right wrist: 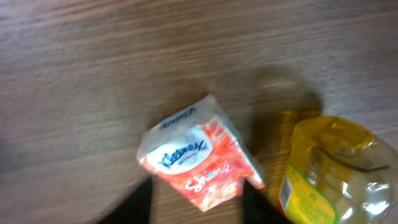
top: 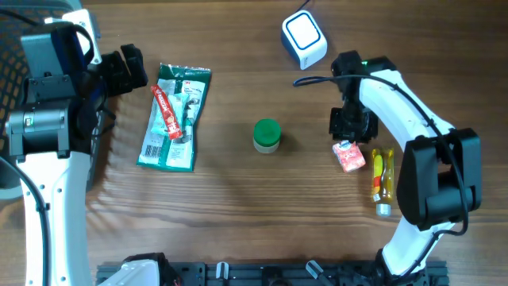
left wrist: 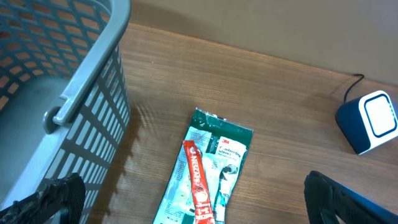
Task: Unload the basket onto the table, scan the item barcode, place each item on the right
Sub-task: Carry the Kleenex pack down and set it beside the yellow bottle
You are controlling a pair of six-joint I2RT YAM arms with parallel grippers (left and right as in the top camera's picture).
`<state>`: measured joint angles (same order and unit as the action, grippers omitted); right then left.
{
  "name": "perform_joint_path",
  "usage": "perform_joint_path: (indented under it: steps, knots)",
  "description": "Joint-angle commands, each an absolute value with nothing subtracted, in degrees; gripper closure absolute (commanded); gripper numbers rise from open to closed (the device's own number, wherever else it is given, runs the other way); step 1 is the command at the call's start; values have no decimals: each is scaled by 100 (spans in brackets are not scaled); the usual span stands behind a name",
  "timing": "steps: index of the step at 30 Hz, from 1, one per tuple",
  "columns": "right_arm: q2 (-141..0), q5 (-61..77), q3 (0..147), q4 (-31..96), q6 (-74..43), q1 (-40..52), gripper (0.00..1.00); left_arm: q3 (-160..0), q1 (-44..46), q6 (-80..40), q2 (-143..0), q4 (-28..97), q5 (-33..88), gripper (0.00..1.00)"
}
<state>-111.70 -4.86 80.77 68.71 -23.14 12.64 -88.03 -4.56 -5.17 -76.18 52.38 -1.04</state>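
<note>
Right pincer (top: pixel 352 137) stands part open, gripping nothing. Red tissue pack (right wrist: pixel 199 155) marked "Kleenex" lies on the table (top: pixel 262 206) at its 6 o'clock, overhead view. Left pincer (top: pixel 136 70) stands wide open, empty.

A brown wooden table (top: pixel 238 214) fills the overhead view, its grain running left to right. The light is soft and even, leaving faint, blurred shadows on the wood. At near left the boards show pale, wavy bands of sheen. A grey plastic basket (left wrist: pixel 74 93) with gridded walls and a thick rim stands at the far left, its wall meeting the table top. A black rail (top: pixel 262 274) with pale fittings runs along the near edge. In the left wrist view a plain tan surface (left wrist: pixel 280 31) lies beyond the table's far edge; whether it is wall or floor cannot be told.
</note>
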Motion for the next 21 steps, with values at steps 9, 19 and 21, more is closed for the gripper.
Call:
perform_joint_path:
  steps: [9,19,21]
  knots:
    - [-11201,1190,7881,6670,-1879,1415,91,-8851,-471,-473,-7627,5225,-137,0]
    - [-11201,-379,7002,5802,-2526,1389,78,-8851,-471,-471,-7627,5223,-137,0]
    - [-11196,-244,7022,5760,-2589,1352,76,-8851,-471,-473,-7627,5225,-137,0]
